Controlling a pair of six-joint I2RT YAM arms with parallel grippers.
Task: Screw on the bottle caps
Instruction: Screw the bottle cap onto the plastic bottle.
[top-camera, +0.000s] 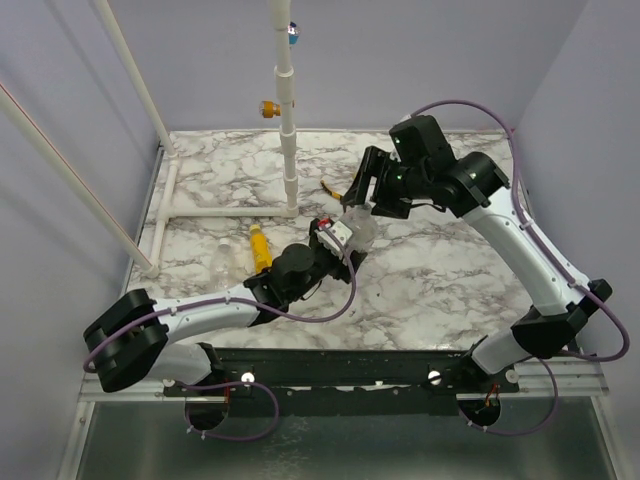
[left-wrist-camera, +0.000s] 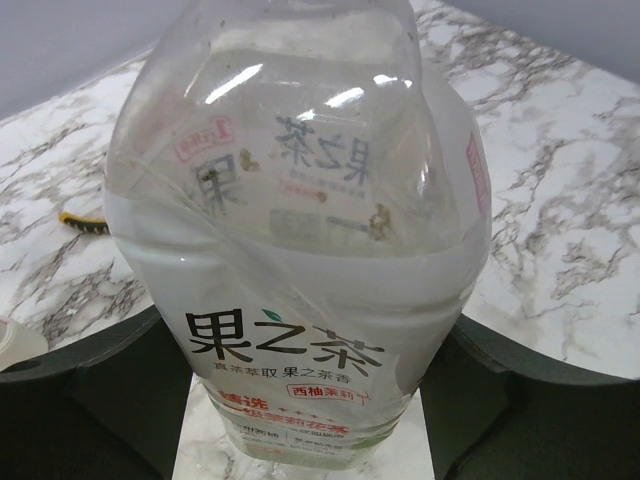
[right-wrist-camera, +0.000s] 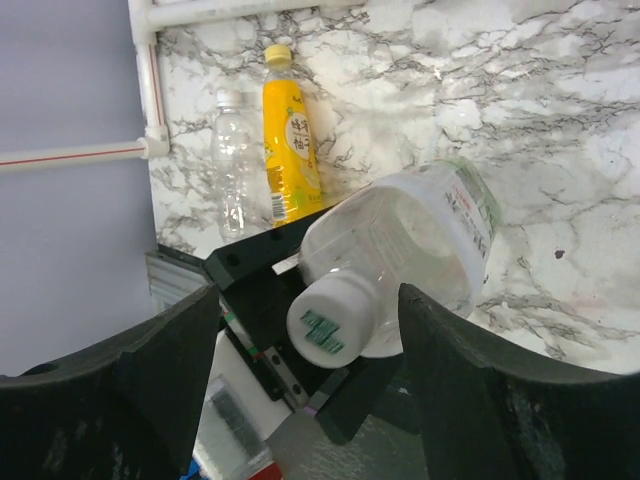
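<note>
The left hand (top-camera: 325, 248) is clamped across the lower body of the clear bottle (left-wrist-camera: 300, 200) with the green-and-white label. It holds the bottle off the marble surface (right-wrist-camera: 560, 120) near the middle and tilts it so the neck points up toward the right arm. That grip looks meant to keep the bottle from turning while the other arm works the thread.

The right hand (right-wrist-camera: 308, 305) hangs just above the neck with its jaws wide. One finger stands on each side of the white cap (right-wrist-camera: 325, 332), and neither touches it. The cap sits on the bottle's mouth. Whether it is fully screwed down or only started cannot be told from here, since the thread is hidden under it. The wide stance could be a pause between twists, to regrip, or a release.

Well to the left, by the white pipe frame (top-camera: 288, 130), the yellow bottle (right-wrist-camera: 288, 150) lies with its yellow cap (right-wrist-camera: 277, 55) on. A smaller clear bottle (right-wrist-camera: 235, 165) lies just beside it, also capped. What seem to be yellow-handled pliers (top-camera: 335, 190) lie on the far side of the right hand.

If more turning is needed, the right hand must close squarely on the cap's rim. Because the bottle is tilted, an off-centre pinch could slip on it.
</note>
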